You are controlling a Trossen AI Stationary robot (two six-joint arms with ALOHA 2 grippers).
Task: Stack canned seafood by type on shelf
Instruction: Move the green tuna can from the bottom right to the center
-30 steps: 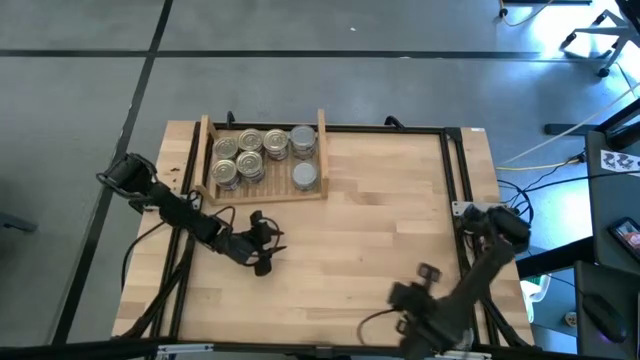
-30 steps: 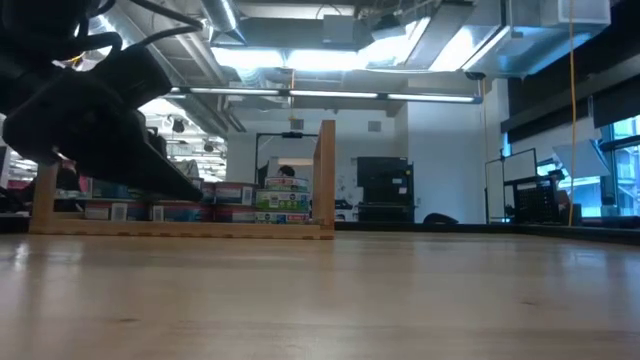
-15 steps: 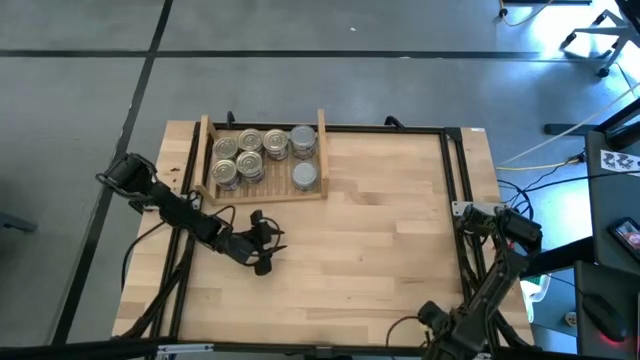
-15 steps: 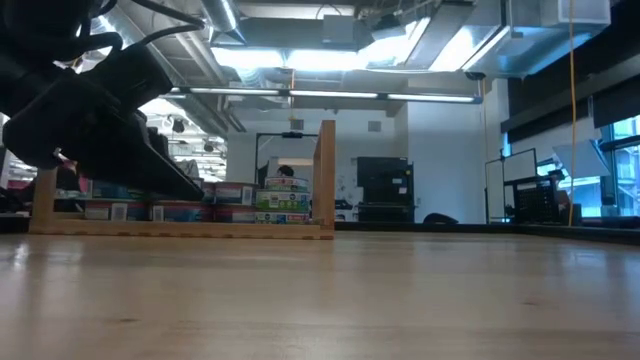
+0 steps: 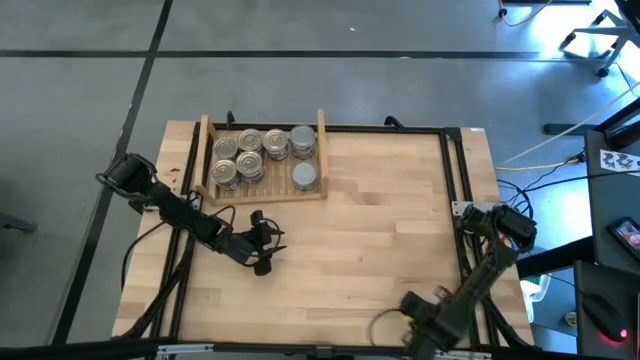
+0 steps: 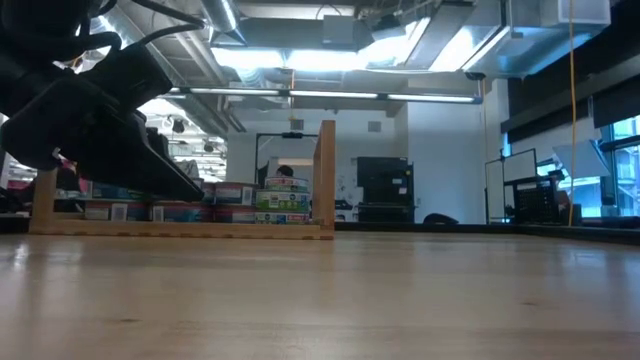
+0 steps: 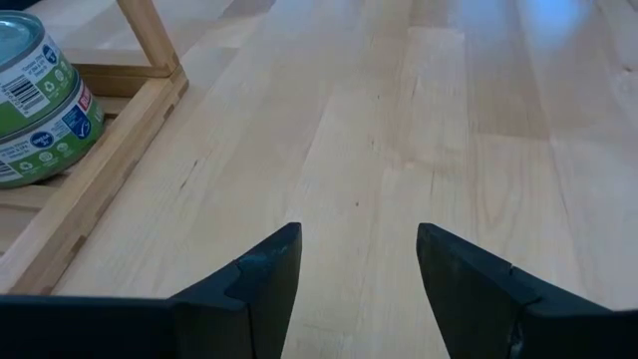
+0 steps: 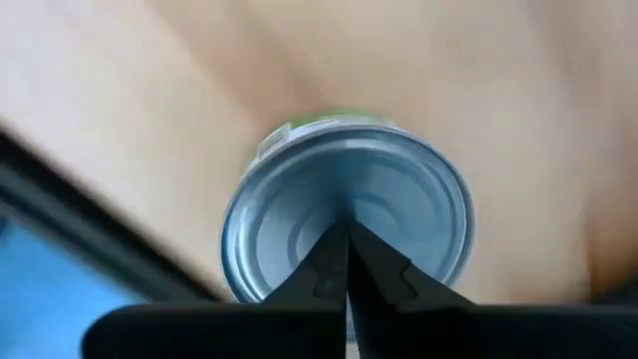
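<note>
Overhead, my left gripper (image 5: 262, 243) hovers over the bare wooden table (image 5: 380, 220), a little in front of the shelf (image 5: 262, 192). Its fingers (image 7: 267, 274) stand partly apart with nothing between them. My right gripper (image 5: 413, 312) sits at the table's near edge on the right, well apart from the shelf, fingers pressed together. Its wrist camera looks past them at the grey top of one can (image 8: 344, 224) just beyond the tips; I cannot tell if they touch it. The shelf stands at the table's far left and carries the cans (image 5: 262, 155) in stacks between two upright side boards.
</note>
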